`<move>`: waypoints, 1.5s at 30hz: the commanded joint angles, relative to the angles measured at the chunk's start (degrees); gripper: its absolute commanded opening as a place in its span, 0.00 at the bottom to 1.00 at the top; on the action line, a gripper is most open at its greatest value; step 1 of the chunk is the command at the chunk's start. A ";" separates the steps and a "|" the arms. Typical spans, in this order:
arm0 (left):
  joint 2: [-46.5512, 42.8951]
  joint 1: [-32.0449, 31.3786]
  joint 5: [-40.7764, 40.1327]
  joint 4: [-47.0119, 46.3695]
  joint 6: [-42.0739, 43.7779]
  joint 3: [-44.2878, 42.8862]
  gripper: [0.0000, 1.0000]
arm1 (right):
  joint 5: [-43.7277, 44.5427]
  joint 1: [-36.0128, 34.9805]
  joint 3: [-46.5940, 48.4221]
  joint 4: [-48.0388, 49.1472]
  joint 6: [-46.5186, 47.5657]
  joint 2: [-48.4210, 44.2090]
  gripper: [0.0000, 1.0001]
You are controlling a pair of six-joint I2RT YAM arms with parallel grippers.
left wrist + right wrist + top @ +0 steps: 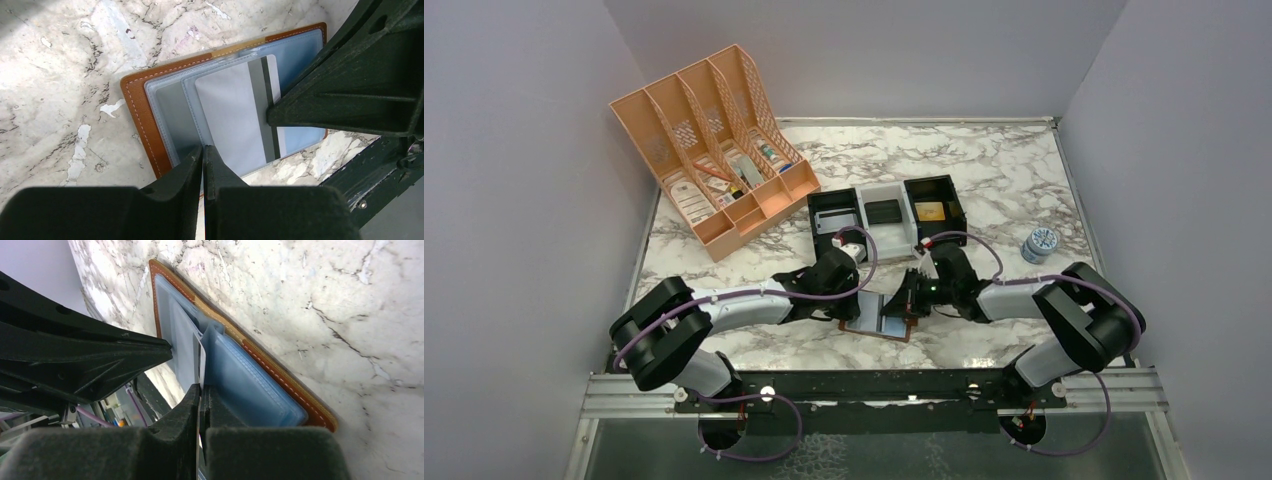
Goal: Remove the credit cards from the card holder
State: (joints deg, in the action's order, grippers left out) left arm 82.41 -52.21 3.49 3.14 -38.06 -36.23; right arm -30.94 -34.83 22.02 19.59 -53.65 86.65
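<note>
The brown card holder [871, 318] [140, 107] [280, 376] lies spread open on the marble near the front edge, its clear blue-grey pockets facing up. A pale grey credit card [230, 115] with a dark stripe shows in the pockets. My right gripper [906, 302] [201, 387] is shut on that card's thin edge [202, 360]. One of the right gripper's fingers [345, 95] reaches in from the right, its tip at the stripe. My left gripper [856, 300] [204, 148] is pinched shut on the holder's near pocket edge.
A black-and-white tray set [886, 215] stands just behind the grippers. A peach file organizer [709, 150] fills the back left. A small round tin [1040, 243] sits at the right. The table's front rail runs close below the holder.
</note>
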 commanded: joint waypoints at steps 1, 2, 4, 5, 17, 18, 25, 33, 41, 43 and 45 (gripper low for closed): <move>1.23 -0.02 -0.95 3.63 0.51 0.71 0.10 | -1.57 1.57 0.13 -4.89 3.82 -0.76 0.01; 1.14 -0.08 -1.02 3.63 0.49 0.78 0.10 | -2.47 1.79 0.03 -4.57 3.77 -0.81 0.01; 1.12 -0.16 -1.00 3.62 0.45 0.81 0.10 | -4.48 2.31 0.24 -4.29 3.89 -0.39 0.02; 1.15 -0.14 -1.00 3.62 0.40 0.75 0.10 | -4.90 2.51 0.27 -4.26 3.87 -0.34 0.02; 1.28 -0.39 -0.78 3.29 0.25 0.24 0.09 | -8.43 5.71 -0.21 -7.53 5.62 -3.08 0.04; 1.34 -0.50 -0.72 3.28 0.27 0.09 0.09 | -9.11 5.81 -0.23 -7.36 5.51 -3.01 0.04; -1.39 -1.79 -0.41 2.97 -0.11 -2.74 0.18 | -7.17 6.01 -0.38 -9.04 6.09 -3.51 0.04; 1.84 -5.51 3.00 -2.82 0.97 -8.35 0.31 | -9.23 6.06 -1.07 -4.71 4.66 -0.74 0.04; 7.70 -6.40 -3.04 2.47 -1.43 -7.01 0.20 | -7.26 6.11 -0.06 -8.92 6.43 -2.64 0.06; 7.17 -6.43 -4.19 3.32 -1.84 -5.93 0.19 | -7.41 6.17 -0.05 -8.95 6.48 -2.80 0.06; 6.42 -6.42 -4.83 3.96 -2.10 -5.24 0.19 | -7.65 6.20 -0.16 -8.78 6.48 -2.76 0.06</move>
State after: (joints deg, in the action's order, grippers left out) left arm 89.62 -58.26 2.83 3.05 -39.20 -43.90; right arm -39.09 -29.04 21.43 12.84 -48.66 84.86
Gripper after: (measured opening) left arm 0.196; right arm 0.058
